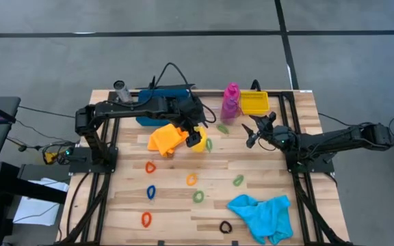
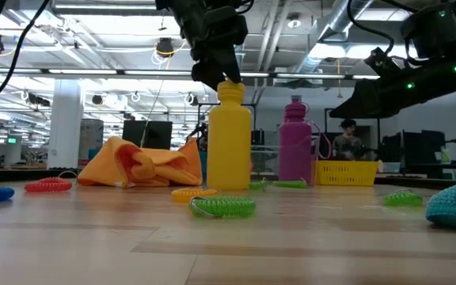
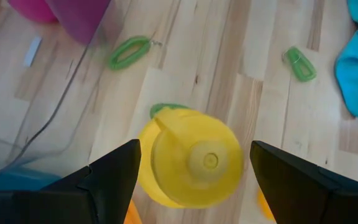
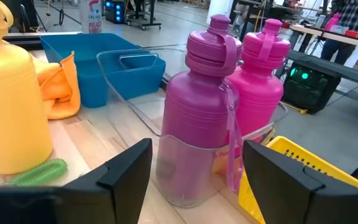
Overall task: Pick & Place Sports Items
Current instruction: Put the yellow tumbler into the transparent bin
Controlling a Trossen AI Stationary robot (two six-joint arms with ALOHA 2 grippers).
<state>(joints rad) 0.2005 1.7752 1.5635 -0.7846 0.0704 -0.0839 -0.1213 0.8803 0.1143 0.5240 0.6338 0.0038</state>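
Note:
A yellow bottle (image 1: 200, 142) (image 2: 229, 142) stands upright on its base on the wooden table, beside an orange cloth (image 1: 166, 139). My left gripper (image 3: 196, 152) (image 1: 193, 137) hangs open just above the yellow bottle's cap (image 3: 210, 160), one finger on either side and clear of it. A purple bottle (image 4: 201, 118) and a magenta bottle (image 4: 263, 87) stand upright in a clear container (image 4: 129, 62) at the far side. My right gripper (image 1: 252, 134) (image 4: 197, 149) is open, level, facing them with nothing between its fingers. A cyan cloth (image 1: 262, 215) lies near the front right. Several coloured rings (image 1: 151, 192) lie scattered.
A blue tray (image 4: 95, 56) sits at the far edge, partly under my left arm. A small yellow bin (image 1: 254, 102) stands to the right of the two bottles. A green ring (image 3: 129, 51) lies on the table just to the right of the yellow bottle.

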